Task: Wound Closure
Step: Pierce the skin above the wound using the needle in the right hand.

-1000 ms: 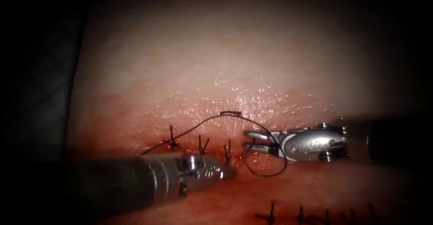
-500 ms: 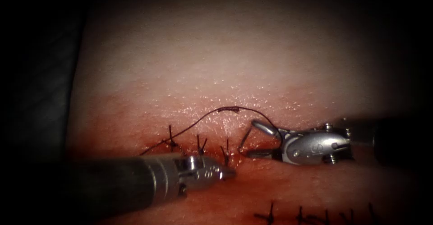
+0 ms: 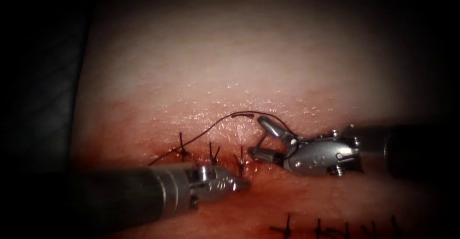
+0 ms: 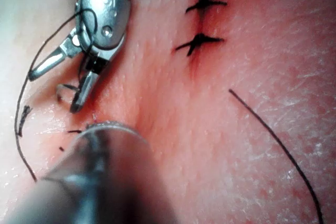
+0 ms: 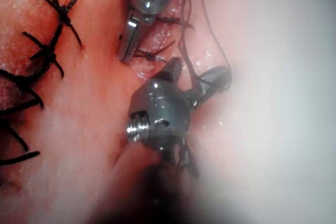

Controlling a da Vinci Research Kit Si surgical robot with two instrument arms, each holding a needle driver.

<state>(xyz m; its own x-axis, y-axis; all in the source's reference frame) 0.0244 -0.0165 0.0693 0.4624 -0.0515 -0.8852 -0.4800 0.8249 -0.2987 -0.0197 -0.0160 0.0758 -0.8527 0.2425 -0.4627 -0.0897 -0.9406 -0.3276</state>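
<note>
Though seemingly absent, needle (image 3: 243, 115) perhaps on thread (image 3: 201, 134).

The endoscope view is dim with dark edges; light pools on the far tissue (image 3: 249, 66), with wet glare. Close up, the left tool's shaft (image 4: 89, 182) looks blurred, perhaps out of focus.

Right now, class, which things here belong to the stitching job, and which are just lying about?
In use: thread, draped round the open right pincer, which grips nothing; shut left pincer, its hold unclear, beside three stitches.
Lying about: separate row of stitches; red fluid.
</note>
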